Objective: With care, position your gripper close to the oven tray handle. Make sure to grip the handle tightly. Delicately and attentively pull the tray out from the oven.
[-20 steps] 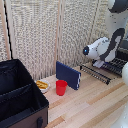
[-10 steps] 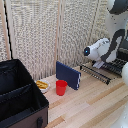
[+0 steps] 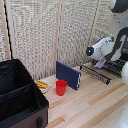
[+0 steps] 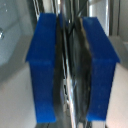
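Exterior view. White arm enters at right of frame; end effector [image 3: 101, 64] lowered onto the oven tray [image 3: 102, 71], a dark wire rack at right-centre, over its outer edge. Fingers hidden behind the hand here. Handle [image 3: 94, 74] runs along the rack's near long edge. Oven itself cut off at the right frame edge, hard to make out. Light wooden worktop [image 3: 90, 107]; woven blinds [image 3: 45, 35] fill the background. Dark blue flat box [image 3: 68, 75] upright at centre, red cup [image 3: 61, 87] just beside it, black fabric case [image 3: 20, 97] lower left.

Wrist view. Two blue pads [image 4: 47, 67] nearly together, clenched on thin dark metal bars between them. Picture blurred; which bar cannot be told.
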